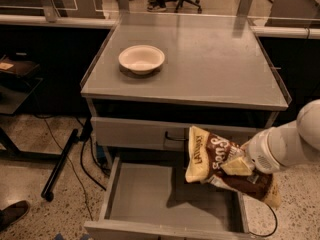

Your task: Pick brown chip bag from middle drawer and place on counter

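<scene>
We see a white round bowl (pixel 141 59), a closed drawer front (pixel 135 133) with a dark curved handle (pixel 175 136), and, on the speckled floor (pixel 30 181) at left, a black stand (pixel 60 165) and a shoe (pixel 12 214).

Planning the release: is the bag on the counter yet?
No, the bag hangs in the tool over the open drawer, below the counter.

End effector (pixel 239 165) gripping brown chip bag (pixel 210 151) over middle drawer (pixel 145 199); counter (pixel 210 64) free exc. bowl (pixel 141 59) far-left.
</scene>
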You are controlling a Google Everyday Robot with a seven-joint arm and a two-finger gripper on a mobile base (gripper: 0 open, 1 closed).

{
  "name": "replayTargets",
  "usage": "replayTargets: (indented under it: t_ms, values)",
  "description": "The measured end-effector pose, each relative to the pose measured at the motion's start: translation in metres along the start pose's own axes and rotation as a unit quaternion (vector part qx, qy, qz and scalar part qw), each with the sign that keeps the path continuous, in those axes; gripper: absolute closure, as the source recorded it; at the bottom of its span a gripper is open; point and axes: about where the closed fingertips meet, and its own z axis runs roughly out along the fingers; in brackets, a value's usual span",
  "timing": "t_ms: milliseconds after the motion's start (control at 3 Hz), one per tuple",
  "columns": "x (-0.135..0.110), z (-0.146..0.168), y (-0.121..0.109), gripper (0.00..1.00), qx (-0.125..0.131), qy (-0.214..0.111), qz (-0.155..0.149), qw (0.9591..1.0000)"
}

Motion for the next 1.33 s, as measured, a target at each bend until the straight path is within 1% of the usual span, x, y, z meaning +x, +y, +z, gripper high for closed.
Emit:
replayTargets:
  t_ms: [333,667,1000,1333]
  values:
    - [-0.02,-0.045,-0.039,1.0,0.053,-0.02,0.012,0.9983]
    - [-0.031,-0.089,-0.065,1.0,0.099,-0.03,0.016,0.9945]
    - [-0.029,-0.135,-0.082,1.0,0.145,-0.029,0.021,0.9889]
    - [-0.039,-0.164,-0.091,1.0,0.169,-0.026,0.011,0.9852]
